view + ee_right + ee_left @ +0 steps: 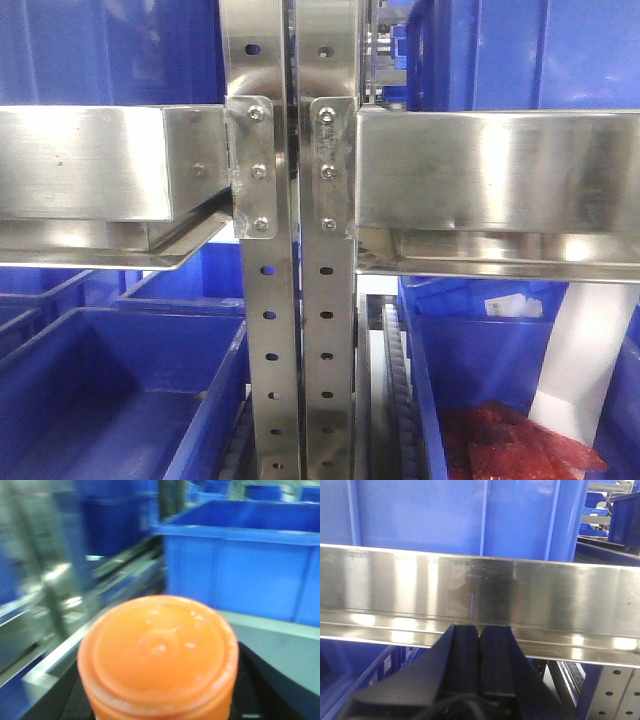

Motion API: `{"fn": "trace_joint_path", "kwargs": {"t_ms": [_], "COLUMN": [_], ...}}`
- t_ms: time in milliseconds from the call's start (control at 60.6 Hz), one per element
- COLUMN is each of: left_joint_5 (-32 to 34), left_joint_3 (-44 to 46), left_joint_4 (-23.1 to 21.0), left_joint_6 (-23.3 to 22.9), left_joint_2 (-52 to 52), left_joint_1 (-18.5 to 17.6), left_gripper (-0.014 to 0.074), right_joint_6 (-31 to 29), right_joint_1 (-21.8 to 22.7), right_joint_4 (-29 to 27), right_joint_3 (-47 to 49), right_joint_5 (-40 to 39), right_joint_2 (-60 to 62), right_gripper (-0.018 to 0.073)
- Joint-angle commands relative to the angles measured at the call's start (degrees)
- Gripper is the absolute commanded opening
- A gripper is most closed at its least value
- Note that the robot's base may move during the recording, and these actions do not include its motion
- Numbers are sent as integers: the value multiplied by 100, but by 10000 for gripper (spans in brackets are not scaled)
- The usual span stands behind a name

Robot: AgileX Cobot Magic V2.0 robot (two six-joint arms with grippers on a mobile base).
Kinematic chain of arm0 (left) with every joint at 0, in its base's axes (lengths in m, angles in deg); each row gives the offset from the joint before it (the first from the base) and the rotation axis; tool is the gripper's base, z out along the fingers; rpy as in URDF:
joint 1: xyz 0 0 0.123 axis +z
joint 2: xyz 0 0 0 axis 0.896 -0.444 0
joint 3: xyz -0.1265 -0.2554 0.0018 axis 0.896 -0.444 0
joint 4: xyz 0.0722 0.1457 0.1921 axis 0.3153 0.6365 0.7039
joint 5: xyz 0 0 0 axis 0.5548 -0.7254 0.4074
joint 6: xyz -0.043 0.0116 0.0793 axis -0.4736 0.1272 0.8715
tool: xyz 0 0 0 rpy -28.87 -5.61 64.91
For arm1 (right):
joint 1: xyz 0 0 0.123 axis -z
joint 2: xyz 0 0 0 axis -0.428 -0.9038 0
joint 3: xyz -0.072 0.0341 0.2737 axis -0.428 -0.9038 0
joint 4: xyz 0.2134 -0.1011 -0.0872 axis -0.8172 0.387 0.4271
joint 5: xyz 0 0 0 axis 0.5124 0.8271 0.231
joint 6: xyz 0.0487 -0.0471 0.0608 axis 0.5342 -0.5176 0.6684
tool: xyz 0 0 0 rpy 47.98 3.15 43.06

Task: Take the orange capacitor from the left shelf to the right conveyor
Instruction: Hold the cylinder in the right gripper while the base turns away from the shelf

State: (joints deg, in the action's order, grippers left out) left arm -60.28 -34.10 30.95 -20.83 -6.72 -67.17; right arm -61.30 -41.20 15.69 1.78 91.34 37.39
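The orange capacitor (pixel 158 652) fills the lower middle of the right wrist view, seen end-on and blurred. My right gripper (pixel 158 705) is shut on it; one dark finger (pixel 257 680) shows on each side. My left gripper (pixel 480 630) is shut and empty, with its tips just below a shiny horizontal beam (pixel 480 590) of the steel shelf. The shelf's perforated uprights (pixel 290 300) and beams (pixel 480 170) fill the front view. The red-edged conveyor belt is not in view.
Blue plastic bins stand behind and below the shelf beams (pixel 120 390), one holding red items (pixel 510 440). In the right wrist view a large blue bin (pixel 245 565) stands on a grey flat surface (pixel 285 645), and steel rails (pixel 60 610) run along the left.
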Motion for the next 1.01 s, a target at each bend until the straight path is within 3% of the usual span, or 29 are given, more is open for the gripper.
{"fn": "trace_joint_path", "kwargs": {"t_ms": [0,280,990], "left_joint_5": [514,514,514], "left_joint_3": [26,26,26], "left_joint_4": [-20,-20,-20], "left_joint_6": [-9,-9,-9], "left_joint_2": [65,65,65], "left_joint_1": [1,1,1], "left_gripper": [-127,-127,-127], "right_joint_6": [7,7,7], "right_joint_1": [-220,-449,-449], "right_joint_4": [-3,-3,-3], "right_joint_3": [-100,-724,-800], "right_joint_5": [-316,-202,-195], "right_joint_2": [396,1304,1325], "right_gripper": [144,144,144]}}
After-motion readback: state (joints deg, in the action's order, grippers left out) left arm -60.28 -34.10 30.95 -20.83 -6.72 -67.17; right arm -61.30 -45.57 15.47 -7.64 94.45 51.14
